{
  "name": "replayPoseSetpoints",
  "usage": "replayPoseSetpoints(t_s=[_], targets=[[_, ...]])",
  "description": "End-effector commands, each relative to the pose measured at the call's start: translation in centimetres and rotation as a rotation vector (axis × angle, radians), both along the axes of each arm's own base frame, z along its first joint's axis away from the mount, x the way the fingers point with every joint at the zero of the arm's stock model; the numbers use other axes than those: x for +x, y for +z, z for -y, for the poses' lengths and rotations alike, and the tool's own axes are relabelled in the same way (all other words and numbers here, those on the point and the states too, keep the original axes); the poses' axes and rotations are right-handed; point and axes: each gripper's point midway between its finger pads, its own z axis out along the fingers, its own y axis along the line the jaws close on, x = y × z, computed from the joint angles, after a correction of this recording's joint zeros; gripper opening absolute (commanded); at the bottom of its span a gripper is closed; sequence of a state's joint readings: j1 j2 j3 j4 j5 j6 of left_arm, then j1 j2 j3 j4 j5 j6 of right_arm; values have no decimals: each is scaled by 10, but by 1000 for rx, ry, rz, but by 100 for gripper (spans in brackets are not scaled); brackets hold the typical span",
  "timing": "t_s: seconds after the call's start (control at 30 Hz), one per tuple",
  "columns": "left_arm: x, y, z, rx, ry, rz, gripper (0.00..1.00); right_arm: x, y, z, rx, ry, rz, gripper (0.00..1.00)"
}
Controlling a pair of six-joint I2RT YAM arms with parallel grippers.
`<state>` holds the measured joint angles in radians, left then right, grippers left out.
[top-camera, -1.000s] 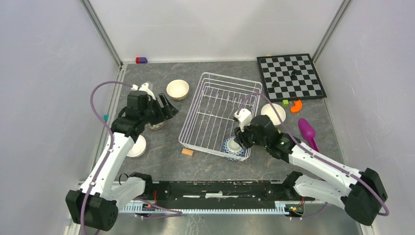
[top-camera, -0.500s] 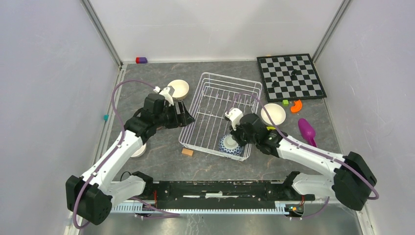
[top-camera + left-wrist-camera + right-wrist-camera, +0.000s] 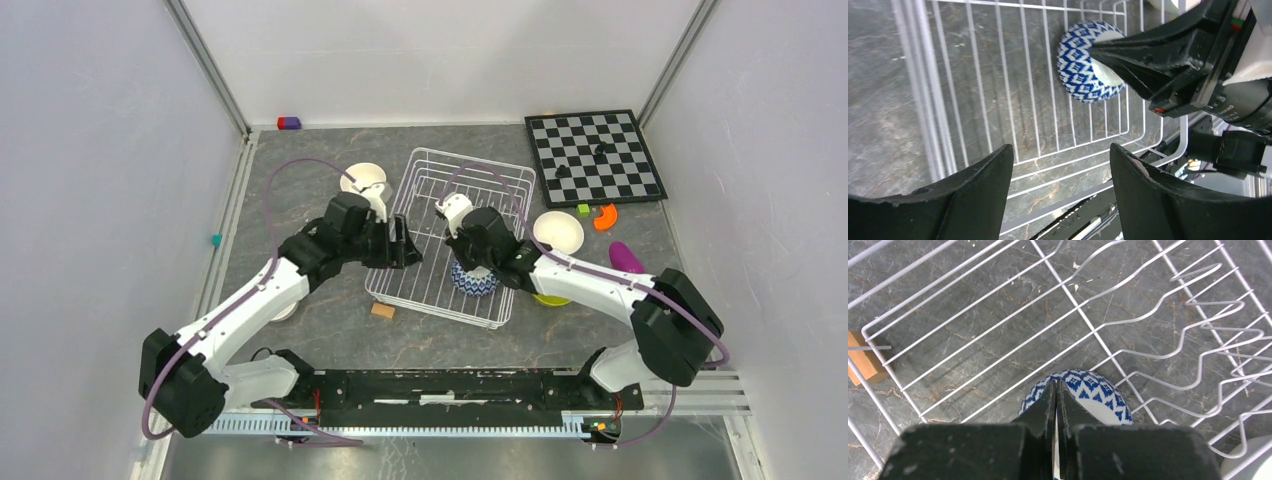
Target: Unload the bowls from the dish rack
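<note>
Both arms have swung inward since a second ago. The left gripper point(image 3: 400, 246) now hangs at the left wall of the dish rack point(image 3: 470, 153), fingers apart and holding nothing. The blue-and-white bowl point(image 3: 474, 281) has travelled from the rack's near corner toward its middle. It is upside down, its white foot under the closed fingers of the right gripper point(image 3: 468, 262), with the patterned underside facing the left arm. It seems to rest on the rack's floor wires. To finish well, raise it above the tines and rim wires before carrying it rightward, then set it upright on bare worktop point(image 3: 560, 335) near the white bowl point(image 3: 558, 232).
</note>
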<state>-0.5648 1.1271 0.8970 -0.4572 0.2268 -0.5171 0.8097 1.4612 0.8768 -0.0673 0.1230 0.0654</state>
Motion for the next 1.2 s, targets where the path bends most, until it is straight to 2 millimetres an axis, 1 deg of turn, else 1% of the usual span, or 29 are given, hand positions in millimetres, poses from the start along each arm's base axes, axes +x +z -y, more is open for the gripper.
replayPoseSetpoints(t_s=[0.0, 0.17, 0.27, 0.33, 0.37, 0.4, 0.43, 0.47, 0.5, 0.57, 0.6, 0.67, 0.77, 0.8, 0.9, 1.0, 1.07, 1.17], targets=[[9, 19, 29, 27, -55, 101, 76, 14, 42, -1, 81, -52, 116, 3], [13, 9, 55, 87, -77, 104, 75, 4, 62, 36, 126, -142, 199, 8], [16, 7, 74, 101, -94, 111, 77, -3, 67, 57, 135, -172, 220, 15], [22, 4, 83, 94, -82, 102, 79, -8, 60, 69, 111, -187, 199, 22], [24, 1, 87, 83, -76, 96, 79, -8, 55, 74, 102, -205, 189, 29], [26, 1, 91, 67, -72, 94, 79, -7, 49, 81, 95, -232, 175, 41], [28, -1, 95, 53, -72, 86, 79, -7, 39, 87, 89, -249, 148, 47], [29, -1, 100, 34, -70, 81, 79, -6, 30, 90, 99, -251, 114, 49], [30, -3, 104, 20, -70, 71, 79, -7, 21, 91, 109, -244, 75, 50], [31, -6, 111, 1, -75, 55, 79, -9, 11, 86, 140, -211, 17, 51], [32, -9, 113, -1, -74, 49, 80, -10, 7, 84, 149, -199, 3, 52], [34, -14, 117, 2, -72, 41, 81, -10, 8, 82, 165, -197, 2, 53], [36, -25, 124, 23, -87, 25, 81, -9, 16, 82, 190, -199, 23, 53], [36, -29, 125, 33, -87, 17, 81, -7, 23, 80, 213, -194, 52, 53], [39, -40, 131, 46, -84, -5, 80, -7, 39, 80, 251, -182, 109, 53], [43, -50, 134, 51, -75, -15, 80, -8, 51, 84, 273, -194, 149, 54], [45, -55, 136, 55, -71, -17, 79, -9, 57, 87, 288, -199, 169, 56], [49, -61, 140, 48, -55, -26, 76, -13, 67, 90, 328, -189, 222, 64]])
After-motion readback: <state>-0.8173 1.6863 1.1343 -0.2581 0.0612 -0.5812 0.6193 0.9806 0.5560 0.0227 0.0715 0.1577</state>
